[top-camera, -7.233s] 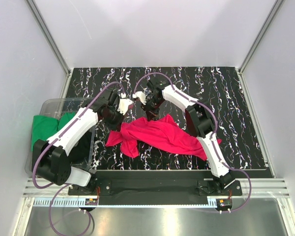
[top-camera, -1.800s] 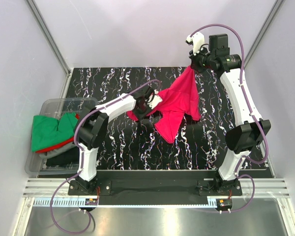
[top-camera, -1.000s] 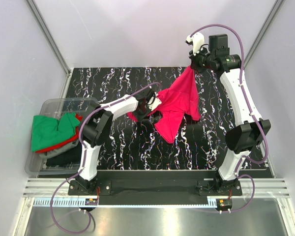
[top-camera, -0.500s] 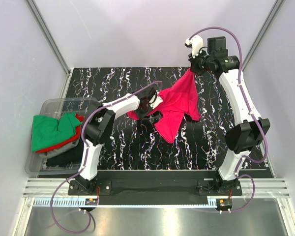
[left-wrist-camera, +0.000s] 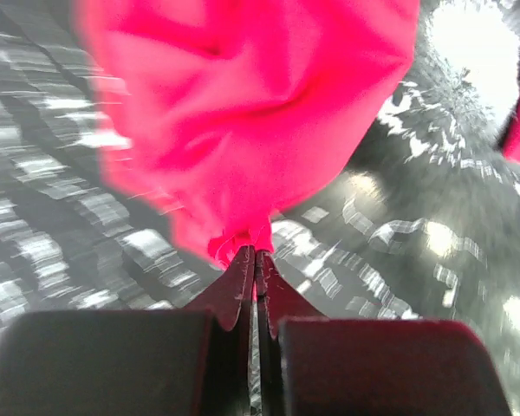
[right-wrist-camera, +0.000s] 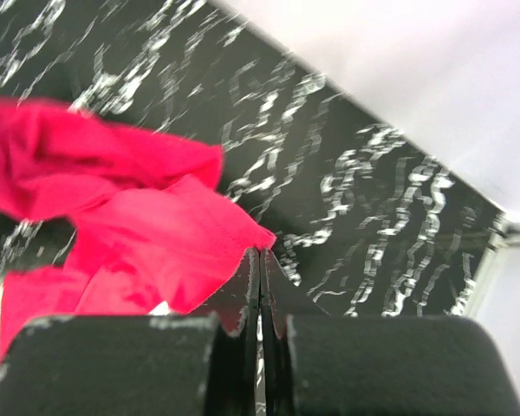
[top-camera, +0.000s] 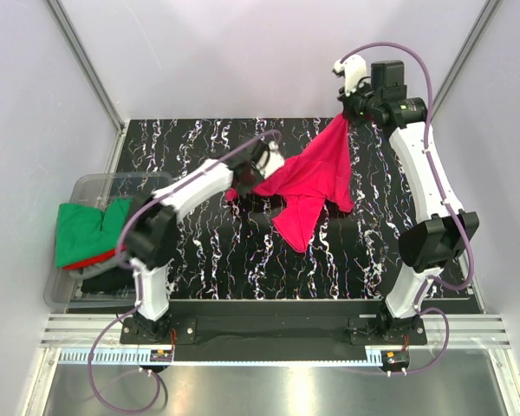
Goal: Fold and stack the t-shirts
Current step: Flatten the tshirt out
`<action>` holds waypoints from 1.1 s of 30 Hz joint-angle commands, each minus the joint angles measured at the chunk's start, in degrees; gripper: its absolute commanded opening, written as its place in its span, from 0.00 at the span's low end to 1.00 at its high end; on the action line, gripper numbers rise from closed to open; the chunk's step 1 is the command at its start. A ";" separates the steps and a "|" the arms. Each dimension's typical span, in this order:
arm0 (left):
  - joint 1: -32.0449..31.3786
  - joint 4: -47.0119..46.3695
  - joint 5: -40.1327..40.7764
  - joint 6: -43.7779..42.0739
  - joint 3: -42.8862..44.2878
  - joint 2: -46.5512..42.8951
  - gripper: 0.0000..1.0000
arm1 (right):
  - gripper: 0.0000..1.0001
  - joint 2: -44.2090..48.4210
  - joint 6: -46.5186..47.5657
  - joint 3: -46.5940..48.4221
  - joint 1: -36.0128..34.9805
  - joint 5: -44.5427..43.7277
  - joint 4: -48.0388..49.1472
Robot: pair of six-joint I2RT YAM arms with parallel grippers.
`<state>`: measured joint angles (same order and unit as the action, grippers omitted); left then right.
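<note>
The crimson t-shirt [top-camera: 310, 178] hangs stretched between my two grippers above the black marbled table. My right gripper [top-camera: 347, 113] is raised high at the back right and is shut on one corner of the shirt [right-wrist-camera: 156, 234]. My left gripper [top-camera: 243, 180] is lower at the middle and is shut on another bunched edge of the shirt [left-wrist-camera: 243, 130]. The shirt's loose part droops to the table at the centre. The green t-shirt [top-camera: 82, 227], a red one [top-camera: 91, 262] and a dark one [top-camera: 100, 279] lie piled in the bin at the left.
A clear plastic bin [top-camera: 100, 186] stands at the table's left edge. The grey enclosure walls with metal rails close in the back and sides. The black marbled table [top-camera: 399, 251] runs to the right of the shirt.
Since 7.2 s ago one end of the shirt has been lifted high off the table. In that time my left gripper moved toward the middle and slightly down; the right gripper rose high and moved to the back right, lifting the shirt.
</note>
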<state>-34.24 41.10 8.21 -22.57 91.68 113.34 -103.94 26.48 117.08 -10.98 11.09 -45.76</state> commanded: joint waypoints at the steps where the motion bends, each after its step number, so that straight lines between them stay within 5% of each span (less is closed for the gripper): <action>1: 1.80 -2.34 4.44 -5.20 2.54 -14.71 0.00 | 0.00 4.45 -5.02 4.82 3.42 -4.23 6.11; 17: 3.30 -12.45 15.52 -19.70 8.25 -33.62 0.00 | 0.00 7.26 -14.70 22.84 13.97 -4.06 11.03; 29: 3.21 -25.19 12.72 -28.06 11.68 -40.21 0.01 | 0.00 17.97 -15.23 20.74 14.15 -6.61 14.56; 33: 3.13 -25.11 9.64 -24.81 10.19 -44.95 0.11 | 0.00 24.56 -14.09 17.05 14.15 -6.00 14.47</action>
<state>-31.05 21.82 20.32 -48.38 100.47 73.21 -84.84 11.97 135.13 2.70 5.93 -35.14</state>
